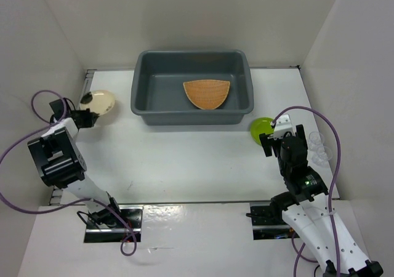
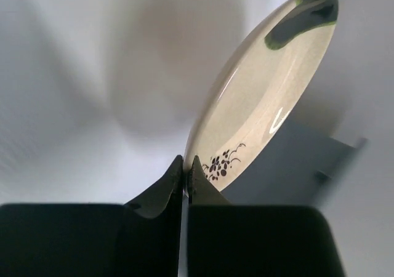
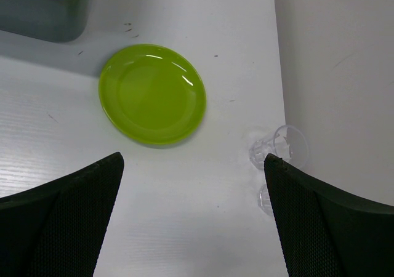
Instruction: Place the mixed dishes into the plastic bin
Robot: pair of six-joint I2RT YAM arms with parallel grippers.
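Left claw, at the left edge of the top view, is closed tight on the rim of the cream plate, pinching it beside the plate's dark floral mark; in the wrist view the plate stands tilted above the fingers. The orange-brown ribbed plate lies inside the grey bin at upper centre. Right claw, jaws spread wide and holding nothing, hangs over the white surface at right. The lime-green dish lies flat just beyond it, near the bin's lower right corner, and the clear cups stand by the right wall.
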